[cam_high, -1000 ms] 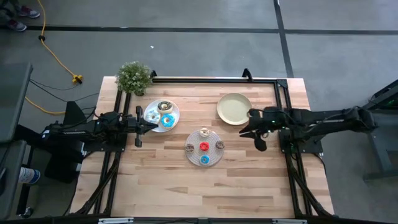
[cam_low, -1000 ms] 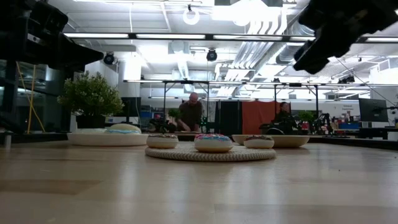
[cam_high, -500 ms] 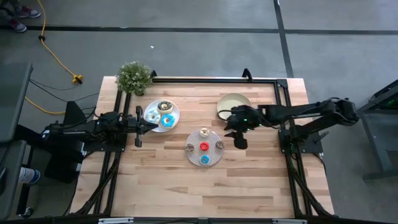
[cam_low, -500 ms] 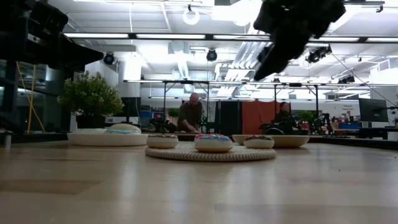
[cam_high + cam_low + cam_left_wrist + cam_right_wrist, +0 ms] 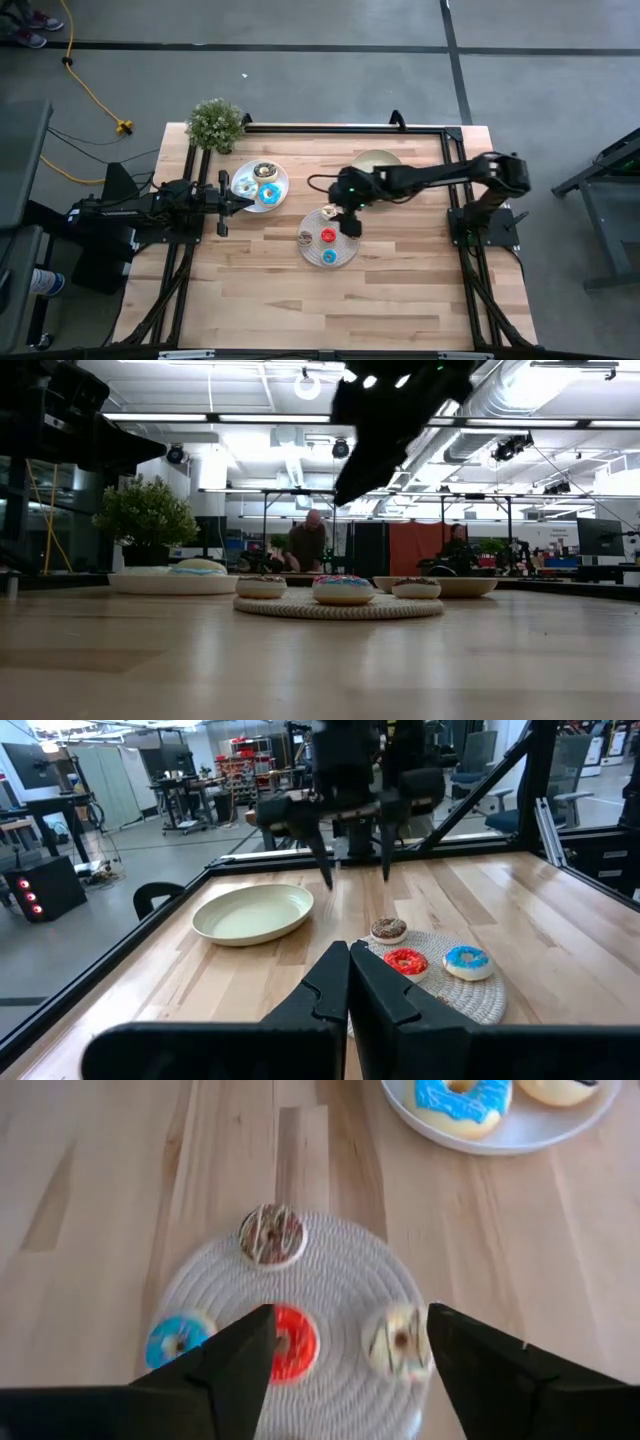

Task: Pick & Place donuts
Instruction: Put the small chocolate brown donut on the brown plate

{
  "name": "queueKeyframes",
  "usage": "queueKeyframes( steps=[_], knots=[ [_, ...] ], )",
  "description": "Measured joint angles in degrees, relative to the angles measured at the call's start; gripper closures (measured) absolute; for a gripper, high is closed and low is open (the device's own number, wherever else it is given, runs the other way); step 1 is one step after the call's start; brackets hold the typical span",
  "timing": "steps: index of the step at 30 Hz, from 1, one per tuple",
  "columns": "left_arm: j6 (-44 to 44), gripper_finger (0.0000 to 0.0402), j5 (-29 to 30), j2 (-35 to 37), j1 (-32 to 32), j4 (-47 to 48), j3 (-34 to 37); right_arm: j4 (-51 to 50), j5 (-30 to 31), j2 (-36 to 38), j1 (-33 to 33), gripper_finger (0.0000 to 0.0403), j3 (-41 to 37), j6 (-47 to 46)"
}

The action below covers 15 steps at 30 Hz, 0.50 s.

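The right gripper [image 5: 349,222], which hung beside the yellow-green plate [image 5: 372,160] a second ago, has swung in over the round mat [image 5: 328,255]. Its fingers [image 5: 235,1365] are spread, empty, straddling the red [image 5: 293,1344] and cream [image 5: 398,1341] mini donuts: a pick looks imminent. The left gripper [image 5: 247,203] waits by the white plate [image 5: 245,193], fingers closed.

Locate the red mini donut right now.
In the high view, the red mini donut sits mid-table at the centre of the grey spiral mat, ringed by four other minis, beside the open right gripper.
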<state>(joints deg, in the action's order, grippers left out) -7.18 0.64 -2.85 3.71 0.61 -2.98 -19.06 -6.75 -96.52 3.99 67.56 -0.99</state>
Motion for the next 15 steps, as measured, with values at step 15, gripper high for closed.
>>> queueKeyframes(
  steps=[15],
  knots=[
    [0.0,0.0401,0.0,0.0,0.0,0.0,0.0,12.9,-0.1,-10.6,-4.0,0.0146,1.5,4.9]
  ],
)
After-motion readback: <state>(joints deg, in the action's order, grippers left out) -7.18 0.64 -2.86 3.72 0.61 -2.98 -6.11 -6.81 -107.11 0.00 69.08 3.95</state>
